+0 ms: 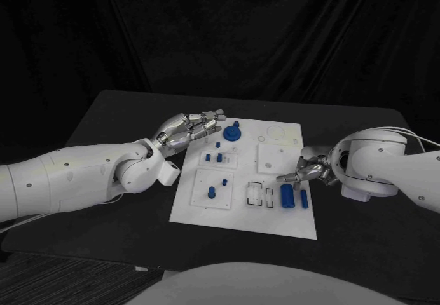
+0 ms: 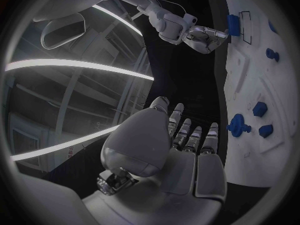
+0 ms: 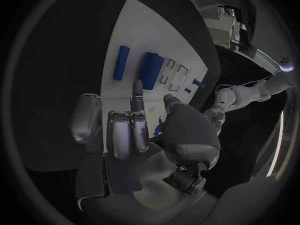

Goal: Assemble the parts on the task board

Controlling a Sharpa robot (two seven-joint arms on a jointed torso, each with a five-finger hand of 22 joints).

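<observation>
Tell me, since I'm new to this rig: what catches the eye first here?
The white task board in the middle of the black table, dotted with small blue parts such as the round blue piece near its far edge. The left hand hovers at the board's far left corner, holding nothing. The right hand sits at the board's right edge above two long blue blocks.
</observation>
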